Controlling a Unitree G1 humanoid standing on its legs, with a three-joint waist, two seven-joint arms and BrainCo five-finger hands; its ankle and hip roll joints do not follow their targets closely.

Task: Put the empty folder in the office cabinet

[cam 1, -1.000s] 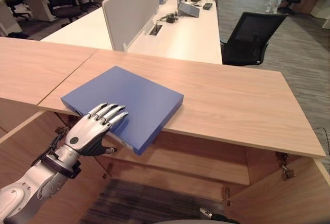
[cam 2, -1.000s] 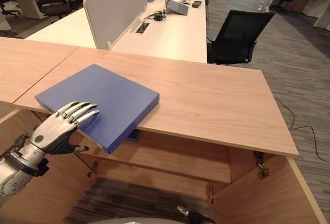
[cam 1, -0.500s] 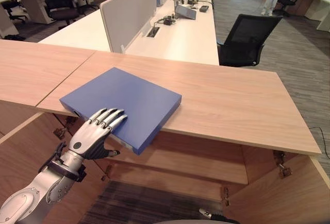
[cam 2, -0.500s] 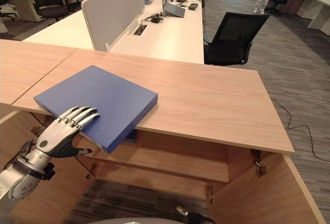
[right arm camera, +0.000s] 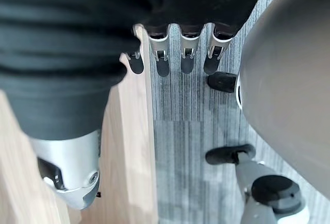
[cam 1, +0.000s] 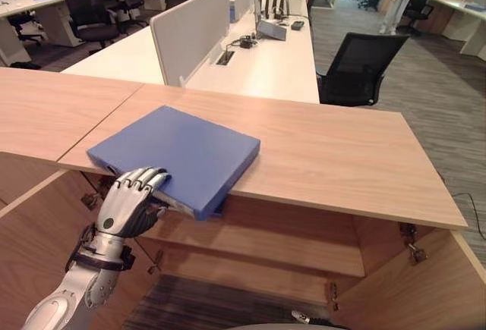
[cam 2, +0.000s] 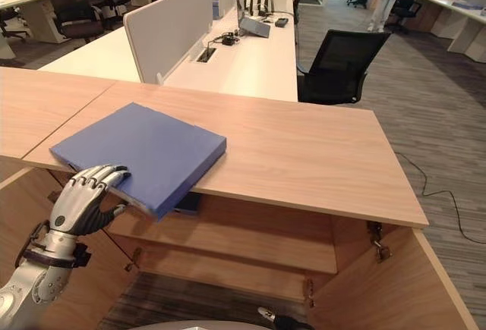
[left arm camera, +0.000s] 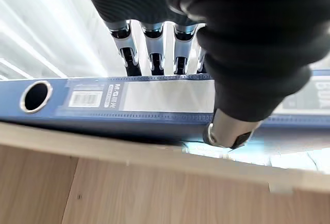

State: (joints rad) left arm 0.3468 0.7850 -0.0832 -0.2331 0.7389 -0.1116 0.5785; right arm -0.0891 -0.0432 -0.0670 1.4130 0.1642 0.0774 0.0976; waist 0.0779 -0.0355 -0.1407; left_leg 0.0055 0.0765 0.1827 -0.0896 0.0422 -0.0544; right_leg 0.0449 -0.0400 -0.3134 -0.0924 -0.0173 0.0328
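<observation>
At the near edge of the desk [cam 1: 334,155], the left hand [cam 1: 129,201] grips the blue folder [cam 1: 178,152], fingers curled over its top and thumb beneath. The folder lies flat, its near corner overhanging the open cabinet [cam 1: 288,246] below. The left wrist view shows its spine's label and ring hole. The right hand [right arm camera: 170,54] hangs relaxed above the floor.

Left hand [cam 1: 130,201] raised from lower left, fingers [left arm camera: 149,49] curled above, thumb below, pinching; right hand [right arm camera: 67,69] hanging low, fingers relaxed.
</observation>
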